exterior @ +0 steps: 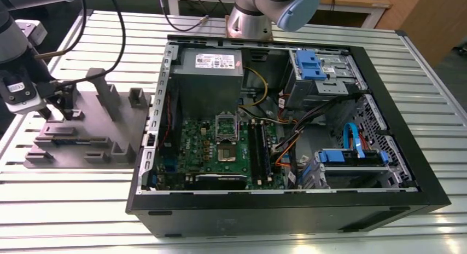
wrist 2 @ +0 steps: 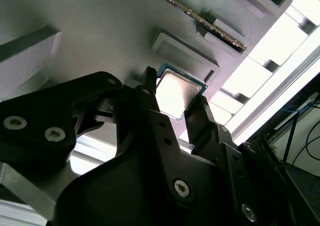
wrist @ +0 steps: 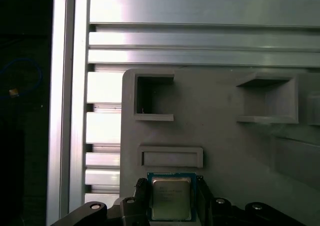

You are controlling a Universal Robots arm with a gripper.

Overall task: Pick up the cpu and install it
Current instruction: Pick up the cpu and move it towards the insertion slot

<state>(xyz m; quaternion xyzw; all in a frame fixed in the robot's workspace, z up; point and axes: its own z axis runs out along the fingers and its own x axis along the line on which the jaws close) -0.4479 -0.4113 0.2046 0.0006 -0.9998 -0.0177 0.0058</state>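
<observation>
- In the exterior view you have the gripper (exterior: 60,110) down on the grey fixture tray (exterior: 95,128), on the exterior view's left, well apart from the open computer case (exterior: 292,210).
- In the second wrist view, your fingers (wrist 2: 150,93) sit narrow against opposite edges of the cpu (wrist 2: 177,93), a flat square chip with a shiny silver top and a thin green rim.
- In the first wrist view, the cpu (wrist: 171,198) sits squarely between them, just beside a shallow rectangular pocket (wrist: 171,157).
</observation>
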